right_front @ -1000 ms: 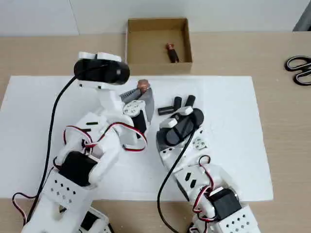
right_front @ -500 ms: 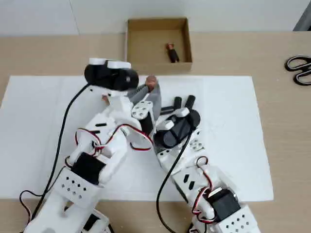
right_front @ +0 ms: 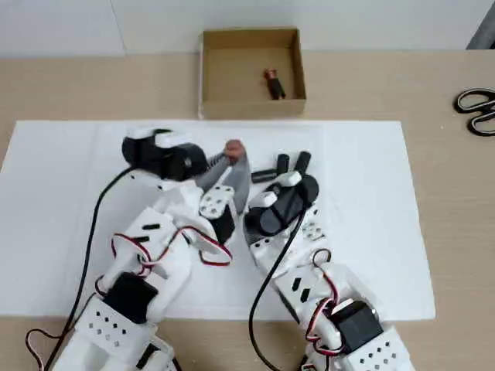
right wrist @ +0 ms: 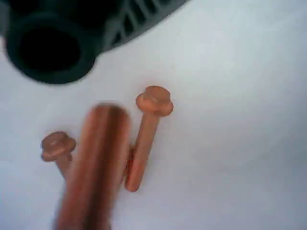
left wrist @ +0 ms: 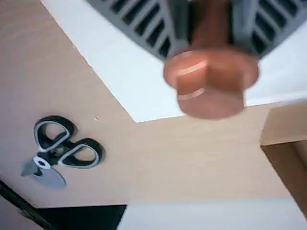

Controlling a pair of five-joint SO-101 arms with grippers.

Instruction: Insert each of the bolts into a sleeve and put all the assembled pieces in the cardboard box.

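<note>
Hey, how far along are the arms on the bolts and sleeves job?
Done: one assembled piece lies in the cardboard box. In hand: the left hand holds a bolt and the right hand a sleeve, not yet joined. Left: at least two loose bolts and three loose sleeves on the white sheet to pair and box.

Black sleeve (right wrist: 48,48) up close, open mouth facing us, snug against a grey ribbed finger (right wrist: 139,17). On the white sheet (right wrist: 240,120) lie a hex-head bolt (right wrist: 146,134) and a second bolt (right wrist: 56,146), with a blurred bolt (right wrist: 93,167) crossing between them (much nearer the camera).
</note>
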